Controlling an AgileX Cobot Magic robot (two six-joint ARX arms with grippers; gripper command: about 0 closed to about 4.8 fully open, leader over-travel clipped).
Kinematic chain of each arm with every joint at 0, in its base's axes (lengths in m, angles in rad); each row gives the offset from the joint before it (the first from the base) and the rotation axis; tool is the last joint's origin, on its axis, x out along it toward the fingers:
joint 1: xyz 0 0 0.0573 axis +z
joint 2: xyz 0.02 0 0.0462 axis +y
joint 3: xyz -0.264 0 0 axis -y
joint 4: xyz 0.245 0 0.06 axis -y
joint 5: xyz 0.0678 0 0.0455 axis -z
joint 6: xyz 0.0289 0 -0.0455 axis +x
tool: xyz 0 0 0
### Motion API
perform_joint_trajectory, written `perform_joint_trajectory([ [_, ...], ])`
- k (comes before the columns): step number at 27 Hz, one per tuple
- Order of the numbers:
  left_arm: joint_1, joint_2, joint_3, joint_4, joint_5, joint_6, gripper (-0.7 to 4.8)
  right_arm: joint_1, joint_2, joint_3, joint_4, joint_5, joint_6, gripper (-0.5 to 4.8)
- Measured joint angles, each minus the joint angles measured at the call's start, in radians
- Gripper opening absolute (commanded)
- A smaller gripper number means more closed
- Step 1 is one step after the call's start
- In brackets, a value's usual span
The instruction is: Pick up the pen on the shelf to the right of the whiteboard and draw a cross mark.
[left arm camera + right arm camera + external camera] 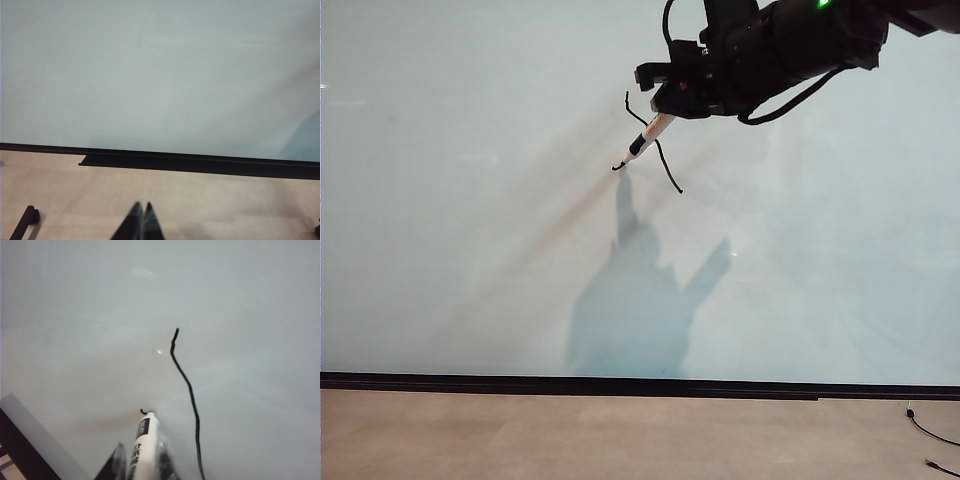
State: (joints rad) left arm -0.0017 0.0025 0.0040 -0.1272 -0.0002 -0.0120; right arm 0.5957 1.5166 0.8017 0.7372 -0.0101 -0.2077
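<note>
Right gripper: you see the right gripper (665,108) high on the right of the exterior view, reaching in toward the whiteboard (470,200), its jaws clamped narrow around the pen (648,135).
Pen: it slants down and to the left out of the gripper in the exterior view, white barrel, black band, black tip against the board. In the right wrist view the pen (142,447) sits between the gripper's (140,460) two blurred fingers.
Cross mark: you find the cross mark (660,155) just beside the pen; one long wavy black stroke is there, and a short black hook sits at the pen's tip. In the right wrist view the long stroke (187,395) runs close beside the pen.
Left gripper: the left gripper (141,222) rests low over the pale floor (225,200), its fingertips pressed together, holding nothing.
Whiteboard edge: a black strip (620,385) lines the board's lower edge.
</note>
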Motion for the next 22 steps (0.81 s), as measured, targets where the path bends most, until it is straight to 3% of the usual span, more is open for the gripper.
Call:
perform_joint_trajectory([
  [22,0.000,0.000,0.000,0.000,0.000,0.000,-0.05,0.000,-0.140,0.000,-0.130,0.089,-0.079,-0.07],
])
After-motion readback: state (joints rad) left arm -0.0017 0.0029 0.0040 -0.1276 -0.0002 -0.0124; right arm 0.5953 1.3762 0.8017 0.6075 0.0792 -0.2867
